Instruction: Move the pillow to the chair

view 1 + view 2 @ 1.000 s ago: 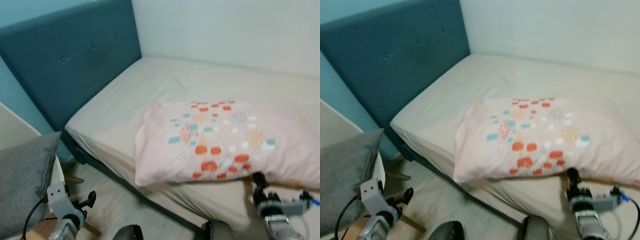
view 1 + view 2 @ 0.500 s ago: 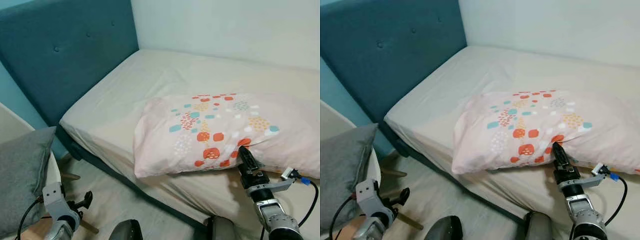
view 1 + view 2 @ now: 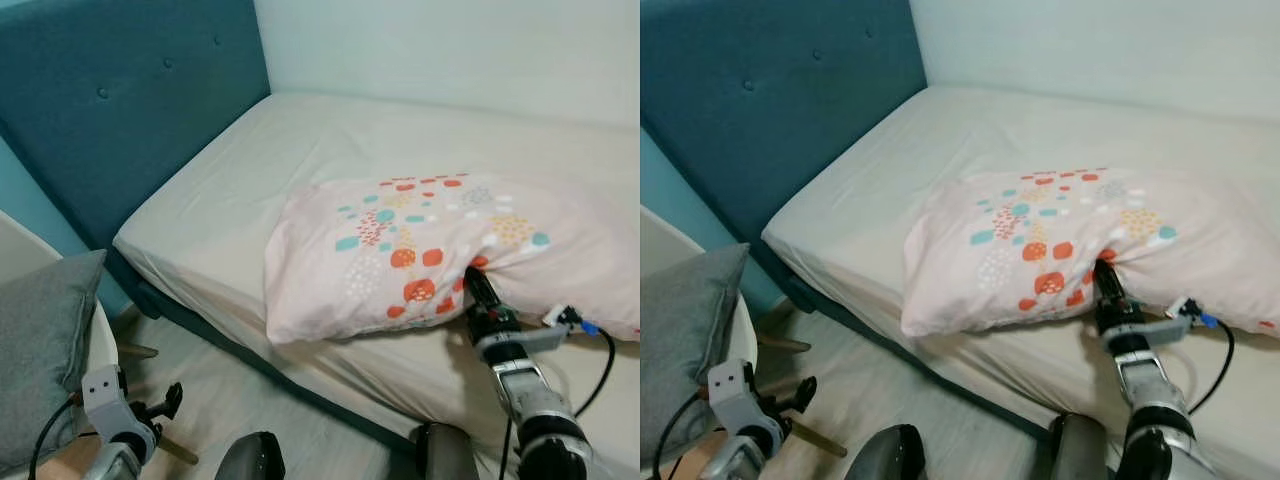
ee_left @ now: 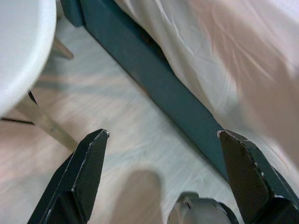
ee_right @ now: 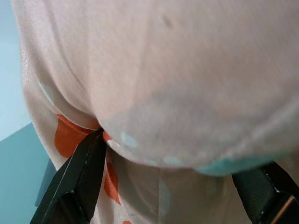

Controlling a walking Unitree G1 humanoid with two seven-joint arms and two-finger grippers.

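A pink pillow with orange and teal spots lies on the bed near its front edge. My right gripper pushes into the pillow's front side and dents it. In the right wrist view the pillow's fabric bulges between the wide-apart fingers, so the gripper is open around it. The white chair stands at my left with a grey cushion on it. My left gripper hangs low beside the chair, open over the floor.
The bed has a beige sheet and a teal headboard; its dark teal frame runs along the wooden floor. A wooden chair leg stands near the left gripper. A white wall lies behind the bed.
My right gripper has pressed forward into the pillow's front side, denting it. The camera has shifted a little. The left arm stays low.
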